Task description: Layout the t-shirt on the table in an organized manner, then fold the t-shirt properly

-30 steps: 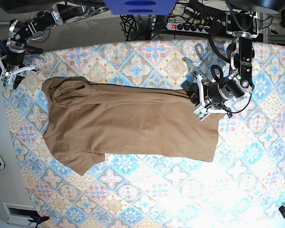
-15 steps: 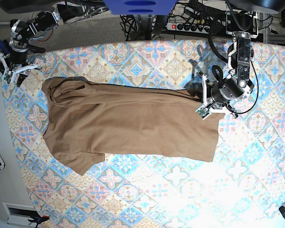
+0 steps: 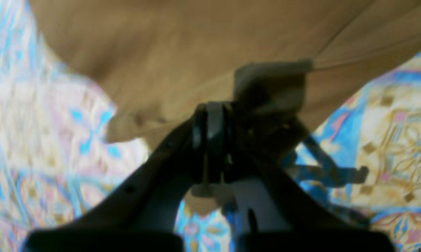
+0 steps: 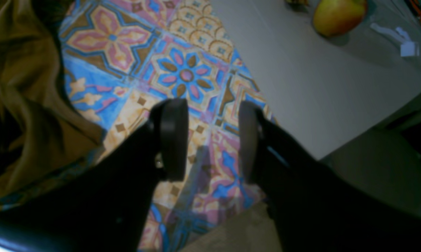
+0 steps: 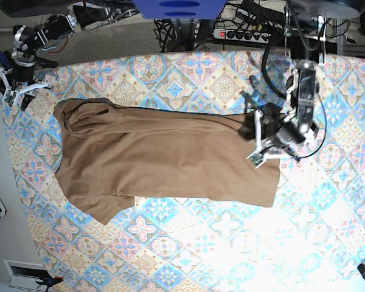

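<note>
1. Clearly the job is at the laying-out step: the t-shirt (image 5: 170, 161) lies on the table (image 5: 188, 255) folded roughly in half lengthwise, not spread flat and square.
2. At the shirt's hem end, on the right of the base view, the left gripper (image 5: 256, 141) sits with its jaws closed; the wrist view shows the tips (image 3: 210, 140) pressed together right at a raised edge of tan fabric, so it appears to be pinching the cloth there, though blur hides the exact contact.
3. Well apart from it, the right gripper (image 4: 210, 140) hovers over the table's far corner with its jaws parted and nothing between them; only patterned cloth and grey floor show through the gap.
4. The next move, as I judge it, calls for drawing the pinched edge outward to open the doubled layer, with the free arm coming in to hold or pull the collar end.
5. Risk: a thin pinch on soft cloth can slip, or drag the whole shirt rather than unfold it.
6. As for looks, the shirt is plain tan-brown, with long creases along its upper edge, bunched folds at the collar end on the left of the base view, and one sleeve jutting out at the lower left.
</note>
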Controlling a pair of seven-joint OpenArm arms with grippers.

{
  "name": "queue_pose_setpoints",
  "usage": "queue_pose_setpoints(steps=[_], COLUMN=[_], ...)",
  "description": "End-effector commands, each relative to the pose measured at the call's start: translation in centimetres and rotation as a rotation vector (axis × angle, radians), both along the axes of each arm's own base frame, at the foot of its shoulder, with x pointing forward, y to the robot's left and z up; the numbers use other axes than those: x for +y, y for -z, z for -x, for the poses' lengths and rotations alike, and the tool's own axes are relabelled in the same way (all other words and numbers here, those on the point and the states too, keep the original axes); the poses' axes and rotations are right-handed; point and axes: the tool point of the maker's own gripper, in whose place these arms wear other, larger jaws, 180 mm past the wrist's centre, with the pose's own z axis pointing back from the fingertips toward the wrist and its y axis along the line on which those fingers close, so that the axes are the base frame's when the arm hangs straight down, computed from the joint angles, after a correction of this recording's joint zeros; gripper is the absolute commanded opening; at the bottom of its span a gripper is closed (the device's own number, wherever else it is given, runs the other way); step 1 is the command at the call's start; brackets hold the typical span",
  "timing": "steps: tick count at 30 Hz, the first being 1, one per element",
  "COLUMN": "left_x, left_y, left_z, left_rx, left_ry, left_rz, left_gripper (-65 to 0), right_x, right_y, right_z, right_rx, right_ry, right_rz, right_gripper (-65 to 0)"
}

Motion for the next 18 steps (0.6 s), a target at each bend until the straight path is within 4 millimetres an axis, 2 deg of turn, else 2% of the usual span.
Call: queue_pose_setpoints(steps=[1, 9, 13, 15, 18], left_x=[0.4, -3.4, -5.3, -5.2, -4.2], left_y=[-0.7, -1.8, -0.2, 0.5, -0.1], left_z=[-1.0, -3.3, -4.1, -4.3, -4.8], left_rx=[-0.025, -0.062, -0.045, -0.029, -0.054], left_ry=[-0.006, -0.012, -0.018, -0.035, -0.071], left_rz=[-0.002, 0.105, 0.198, 0.224, 0.238], left_gripper=[-65.0, -65.0, -65.0, -65.0, -65.0], right_x=[-0.6, -0.6, -0.6, -0.6, -0.6], right_y=[-1.7, -1.6, -1.6, -1.6, -1.8], right_z=[-0.4, -0.3, -0.3, -0.3, -0.4], right_rx=[-0.053, -0.048, -0.048, -0.051, -0.059], right_ry=[-0.001, -0.001, -0.001, -0.002, -0.001], right_rz=[0.035, 0.035, 0.035, 0.037, 0.038], right_gripper=[-41.8, -41.8, -41.8, -41.8, -41.8])
